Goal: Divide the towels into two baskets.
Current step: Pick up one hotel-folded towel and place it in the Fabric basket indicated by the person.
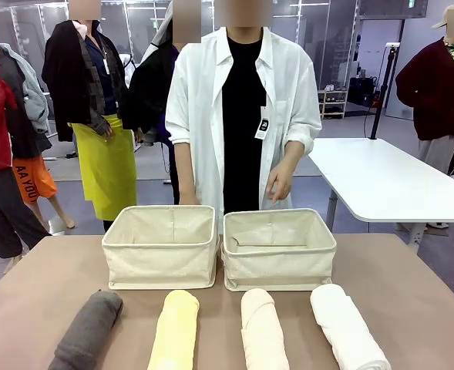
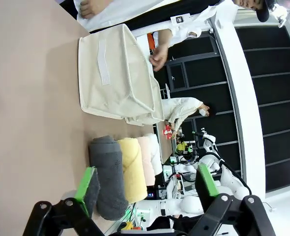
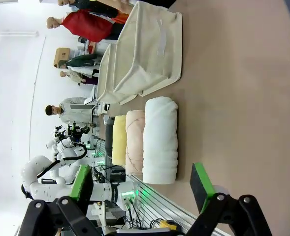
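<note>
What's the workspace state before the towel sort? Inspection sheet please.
Surface: brown table, nothing spilled.
Job's things: near row of dark grey towel, yellow towel, peach towel, white towel, all rolled; left basket and right basket side by side behind them, both look empty.
Clutter: nothing seen.
Grippers: left gripper and right gripper open, holding nothing.
Cables: leads past the table's near edge.
Surroundings: person's hand beyond the right basket; white desk behind.
</note>
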Robot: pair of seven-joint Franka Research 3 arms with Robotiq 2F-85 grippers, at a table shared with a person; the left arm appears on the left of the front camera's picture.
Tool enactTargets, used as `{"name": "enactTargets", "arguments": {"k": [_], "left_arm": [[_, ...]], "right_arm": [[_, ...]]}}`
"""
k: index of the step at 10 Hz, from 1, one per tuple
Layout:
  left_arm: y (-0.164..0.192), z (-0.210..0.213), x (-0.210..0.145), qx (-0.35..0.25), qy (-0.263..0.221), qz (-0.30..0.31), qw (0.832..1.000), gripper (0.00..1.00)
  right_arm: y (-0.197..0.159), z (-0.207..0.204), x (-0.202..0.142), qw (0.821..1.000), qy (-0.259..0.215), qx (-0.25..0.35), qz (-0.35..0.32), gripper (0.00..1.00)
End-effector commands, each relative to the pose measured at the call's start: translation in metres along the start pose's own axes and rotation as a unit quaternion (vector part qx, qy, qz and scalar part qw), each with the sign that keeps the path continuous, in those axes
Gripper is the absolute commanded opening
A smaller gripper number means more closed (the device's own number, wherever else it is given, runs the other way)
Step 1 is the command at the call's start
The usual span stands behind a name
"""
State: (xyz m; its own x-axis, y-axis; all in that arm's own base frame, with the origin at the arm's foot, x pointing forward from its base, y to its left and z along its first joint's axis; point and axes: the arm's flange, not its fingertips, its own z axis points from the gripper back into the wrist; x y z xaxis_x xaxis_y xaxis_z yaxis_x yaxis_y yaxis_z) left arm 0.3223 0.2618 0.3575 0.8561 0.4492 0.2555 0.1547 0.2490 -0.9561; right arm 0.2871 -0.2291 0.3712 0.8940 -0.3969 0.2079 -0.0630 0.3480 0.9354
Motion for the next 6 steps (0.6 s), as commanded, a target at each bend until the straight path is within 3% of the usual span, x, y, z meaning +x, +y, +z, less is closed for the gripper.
{"name": "enactTargets", "arguments": {"k": [1, 6], "left_arm": [[-0.0013, 0.0019, -0.0009, -0.004, -0.002, -0.001, 1.0, 1.0], [-0.0013, 0.0019, -0.0009, -0.004, -0.002, -0.001, 1.0, 1.0]], "right_arm": [[0.0014, 0.001, 0.0004, 1.0, -0.001, 0.003, 0.003, 1.0], [0.0014, 0.001, 0.0004, 1.0, -0.001, 0.003, 0.003, 1.0]]}}
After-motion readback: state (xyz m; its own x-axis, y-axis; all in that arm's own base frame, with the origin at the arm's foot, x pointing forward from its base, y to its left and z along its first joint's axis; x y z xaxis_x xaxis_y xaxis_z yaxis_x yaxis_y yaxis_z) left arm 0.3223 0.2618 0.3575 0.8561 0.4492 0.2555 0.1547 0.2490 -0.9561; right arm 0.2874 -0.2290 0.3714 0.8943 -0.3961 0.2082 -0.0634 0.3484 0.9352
